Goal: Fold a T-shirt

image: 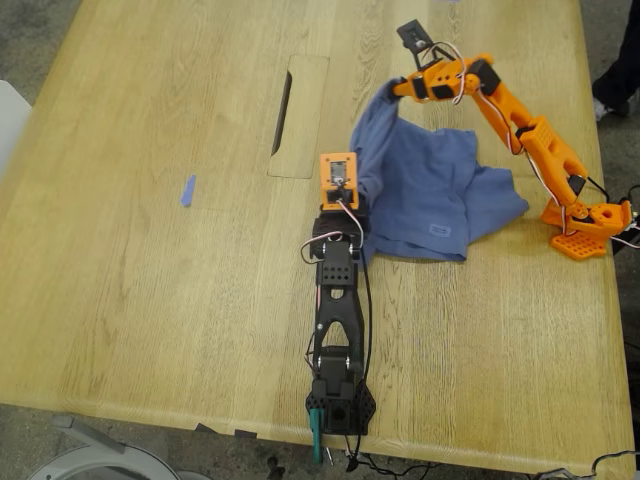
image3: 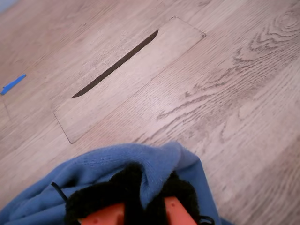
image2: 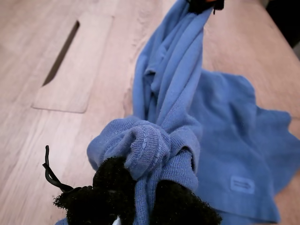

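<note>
Stretching the T-shirt out first
Both my first end effector and second end effector are clamped on bunched cloth, probably to flatten it across the desk.

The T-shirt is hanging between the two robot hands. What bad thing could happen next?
The T-shirt is bunched in my first gripper and my second gripper, so a fold may come out crumpled. The cloth looks stretched between them; pulling further apart could make it slip out of one grip. The loose part lies near the orange arm's base at the exterior view's right, and might snag there.
</note>
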Tool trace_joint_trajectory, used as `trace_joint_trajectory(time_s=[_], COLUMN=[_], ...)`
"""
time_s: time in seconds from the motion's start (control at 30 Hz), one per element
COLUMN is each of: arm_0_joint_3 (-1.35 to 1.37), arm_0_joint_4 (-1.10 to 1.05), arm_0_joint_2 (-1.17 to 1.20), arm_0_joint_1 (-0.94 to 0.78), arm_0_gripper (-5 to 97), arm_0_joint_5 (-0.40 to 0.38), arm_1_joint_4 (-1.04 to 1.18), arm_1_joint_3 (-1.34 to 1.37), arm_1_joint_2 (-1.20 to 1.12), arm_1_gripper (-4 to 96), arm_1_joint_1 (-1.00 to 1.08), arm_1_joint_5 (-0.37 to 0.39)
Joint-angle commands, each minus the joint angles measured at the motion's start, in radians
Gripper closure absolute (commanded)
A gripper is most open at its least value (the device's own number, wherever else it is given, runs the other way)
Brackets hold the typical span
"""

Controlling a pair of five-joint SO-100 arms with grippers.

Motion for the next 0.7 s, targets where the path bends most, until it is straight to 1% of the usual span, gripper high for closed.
trace_joint_trajectory(time_s=[0.0, 0.13, 0.2, 0.4, 0.67], arm_0_joint_3=[-0.164, -0.279, -0.33, -0.456, -0.442], arm_0_joint_4=[0.098, 0.258, 0.322, 0.468, 0.56], arm_0_joint_2=[0.135, 0.112, 0.095, 0.038, 0.021], arm_0_joint_1=[0.048, 0.094, 0.117, 0.212, 0.31], arm_0_gripper=[92, 92, 92, 92, 92], arm_0_joint_5=[-0.014, -0.02, -0.025, -0.048, -0.089], arm_1_joint_4=[0.097, 0.242, 0.261, 0.261, 0.258], arm_1_joint_3=[-0.048, -0.018, 0.021, 0.399, 0.848], arm_1_joint_2=[0.124, 0.212, 0.255, 0.523, 0.83], arm_1_gripper=[89.9, 90.1, 90.3, 90.5, 90.5], arm_1_joint_1=[0.038, 0.026, 0.018, 0.0, 0.002], arm_1_joint_5=[0.002, 0.003, 0.009, 0.017, 0.02])
